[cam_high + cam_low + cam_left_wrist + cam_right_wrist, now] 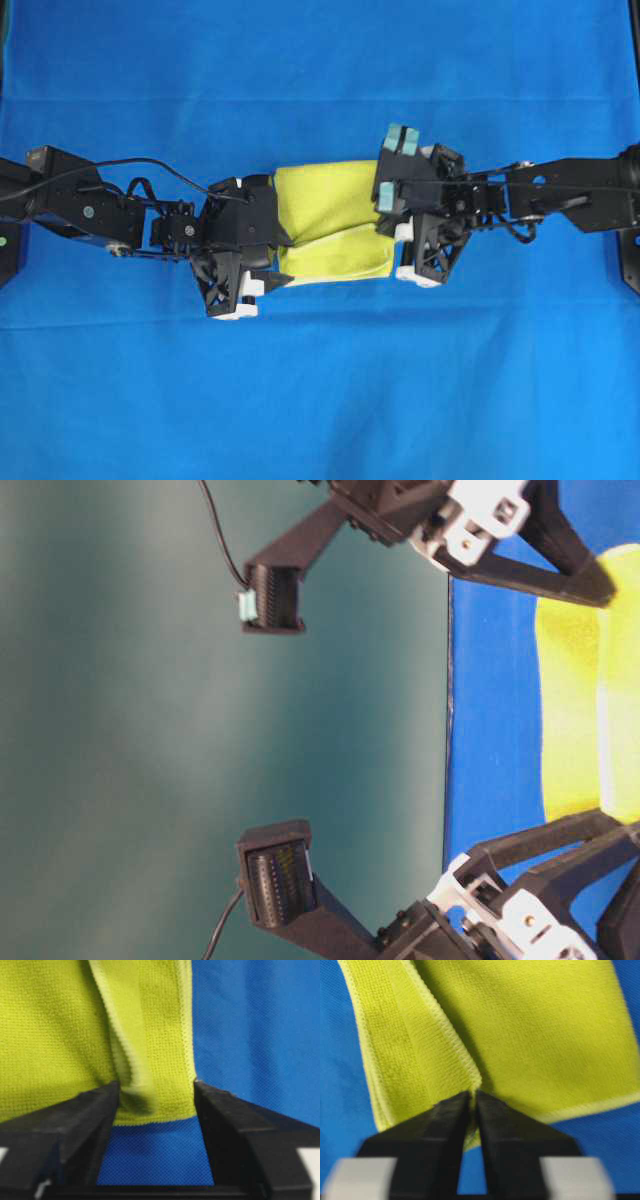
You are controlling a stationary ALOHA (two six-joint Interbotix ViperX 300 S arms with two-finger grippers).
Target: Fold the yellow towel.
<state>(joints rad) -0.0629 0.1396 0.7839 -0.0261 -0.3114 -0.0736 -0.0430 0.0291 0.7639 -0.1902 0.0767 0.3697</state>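
Overhead: the towel [330,215] lies mid-table on the blue cloth [320,400], already folded, with an upper layer lapping over a lower strip along its near edge. The left gripper [262,268] sits at the towel's left edge and the right gripper [405,235] at its right edge, both low over it. My judgement is that at least one fold is done; whether another is wanted, I cannot say.

Table-level: this view is turned sideways. Both arms show at top and bottom, with a slice of towel on the blue cloth at right. The rest is plain teal background.

Left wrist: the fingers [85,1125] stand apart, straddling a corner of the towel without pinching it; the cloth's hem lies between them, flat on the blue.

Right wrist: the fingers [495,1135] are nearly together, tips at the hem where the layers overlap. Whether they pinch any cloth, I cannot tell.

Nothing else lies on the cloth; only the arms crowd the towel.
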